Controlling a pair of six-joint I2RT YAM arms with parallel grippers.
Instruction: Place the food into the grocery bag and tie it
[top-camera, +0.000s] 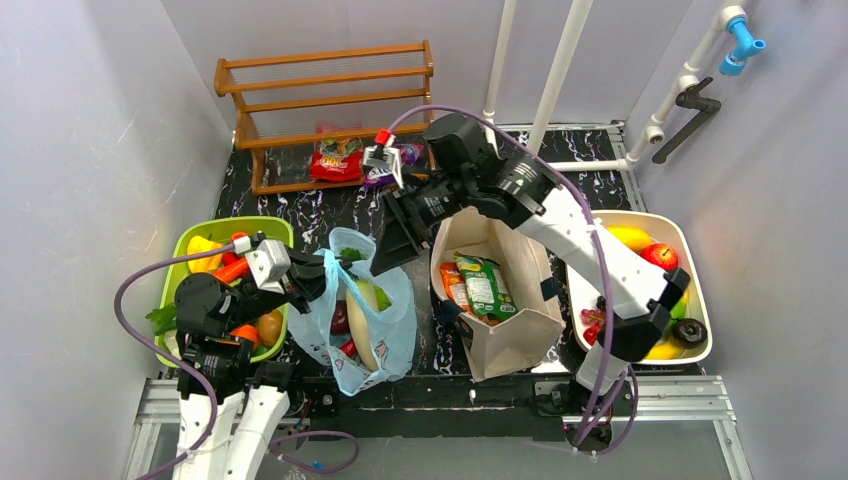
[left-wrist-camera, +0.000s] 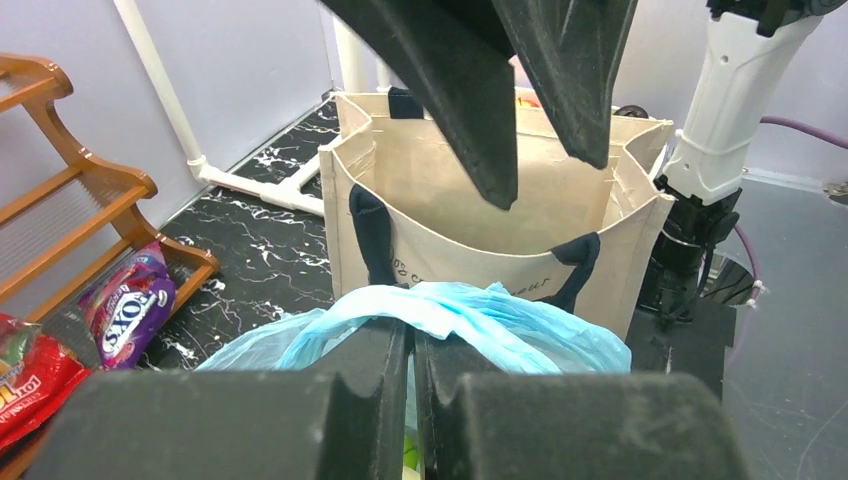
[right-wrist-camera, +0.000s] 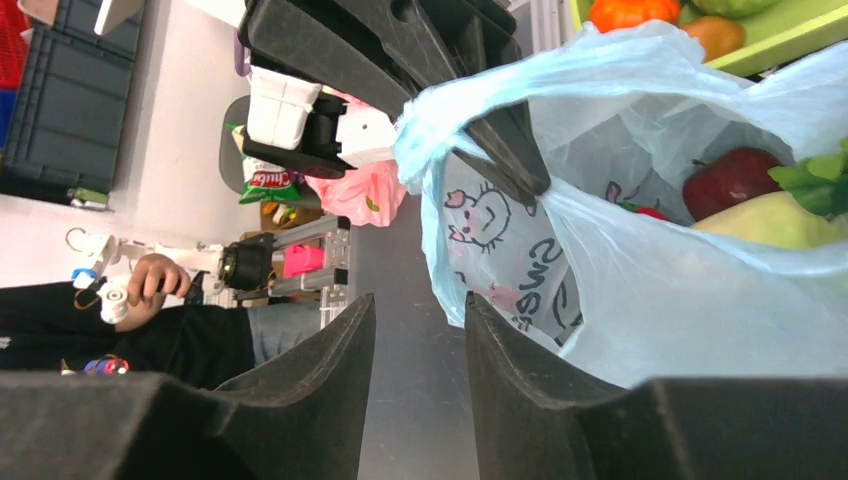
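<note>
The light-blue grocery bag (top-camera: 385, 335) stands open between a green bin and a beige tote. Inside it show a red apple (right-wrist-camera: 735, 178), a pale green fruit (right-wrist-camera: 775, 222) and some green leaf. My left gripper (top-camera: 318, 276) is shut on the bag's left handle (left-wrist-camera: 440, 305), which drapes over its fingertips (left-wrist-camera: 385, 345). My right gripper (top-camera: 382, 258) is open and empty, hovering just above the bag's right side. In the right wrist view its fingers (right-wrist-camera: 330, 350) stand beside the bag (right-wrist-camera: 640, 300), not around it. Orange and green snack packets (top-camera: 478, 283) lie in the tote.
The beige canvas tote (top-camera: 505, 345) stands right of the bag. A green bin (top-camera: 222, 228) of produce is on the left, a white bin (top-camera: 690, 240) of fruit on the right. A wooden rack (top-camera: 330, 100) at the back holds snack bags (top-camera: 335, 160).
</note>
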